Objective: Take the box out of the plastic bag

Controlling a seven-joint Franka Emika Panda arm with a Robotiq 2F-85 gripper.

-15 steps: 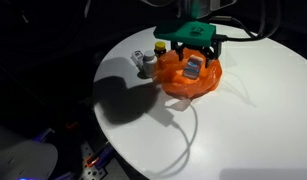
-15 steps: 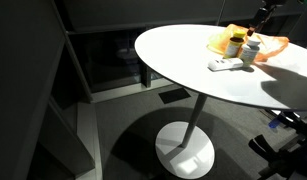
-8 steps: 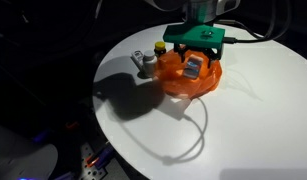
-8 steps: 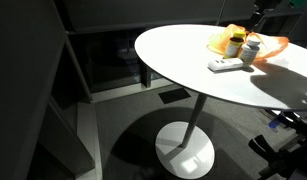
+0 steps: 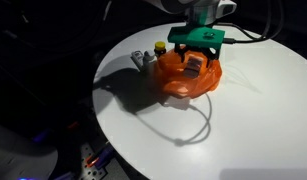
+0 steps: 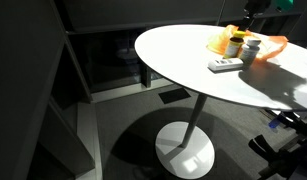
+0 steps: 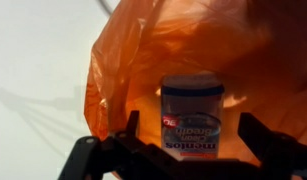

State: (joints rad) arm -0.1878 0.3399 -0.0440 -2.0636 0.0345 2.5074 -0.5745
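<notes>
An orange plastic bag (image 5: 183, 78) lies open on the white round table (image 5: 243, 120); it also shows in an exterior view (image 6: 223, 40) and fills the wrist view (image 7: 183, 50). Inside it stands a small clear box with a Mentos label (image 7: 191, 115), seen in an exterior view (image 5: 195, 64) too. My gripper (image 7: 193, 128) hangs just above the bag (image 5: 198, 50), open. Its dark fingers (image 7: 130, 125) stand on either side of the box with a gap on each side, not touching it.
A small yellow-capped bottle (image 5: 159, 47) and a grey object (image 5: 143, 58) stand beside the bag. In an exterior view a white flat object (image 6: 225, 65) and a small bottle (image 6: 251, 50) lie near the bag. A cable runs over the table's far side (image 5: 248, 38).
The gripper has shifted a little upward and sideways over the bag, and its shadow on the table has moved with it. The box and bag have not moved.
</notes>
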